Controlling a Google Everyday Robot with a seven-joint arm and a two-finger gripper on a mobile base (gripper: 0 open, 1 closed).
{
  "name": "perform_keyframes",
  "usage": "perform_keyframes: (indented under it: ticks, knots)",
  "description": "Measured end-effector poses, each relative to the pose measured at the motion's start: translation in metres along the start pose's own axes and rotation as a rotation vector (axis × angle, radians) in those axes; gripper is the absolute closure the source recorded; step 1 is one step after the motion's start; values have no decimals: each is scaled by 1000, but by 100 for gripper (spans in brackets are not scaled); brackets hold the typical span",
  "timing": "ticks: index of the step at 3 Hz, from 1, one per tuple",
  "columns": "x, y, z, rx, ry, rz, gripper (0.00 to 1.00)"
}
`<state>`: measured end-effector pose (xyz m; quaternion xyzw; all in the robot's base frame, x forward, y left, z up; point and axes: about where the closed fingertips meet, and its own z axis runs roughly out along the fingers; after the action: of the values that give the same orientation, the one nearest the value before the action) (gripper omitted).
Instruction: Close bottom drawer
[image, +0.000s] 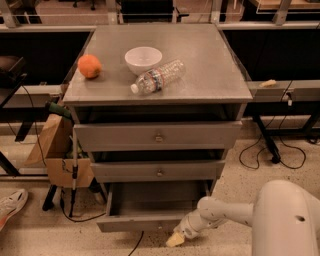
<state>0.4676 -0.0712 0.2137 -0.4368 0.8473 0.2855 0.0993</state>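
Camera view: the bottom drawer (137, 223) is pulled well out, and the claw (176, 239) sits low at its front panel, right of centre. Can't tell if the claw's spread or closed. I'd push slow and straight in, nearer the middle, so the tray doesn't skew.

The speckled pale floor (235, 182) lay under dim warm light. Black cables (260, 156) trailed on the right. A cardboard box (52, 145) stood left, near a white shoe (11, 206). The claw (176, 240) hung low by the floor.

No text is legible, not even on the bottle (159, 76) label.
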Motion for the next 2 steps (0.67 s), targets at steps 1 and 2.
perform_keyframes:
  ticks: [1, 2]
  knots:
    - [19, -30, 19, 7, 5, 63, 66]
    - [18, -54, 21, 56, 8, 69, 89]
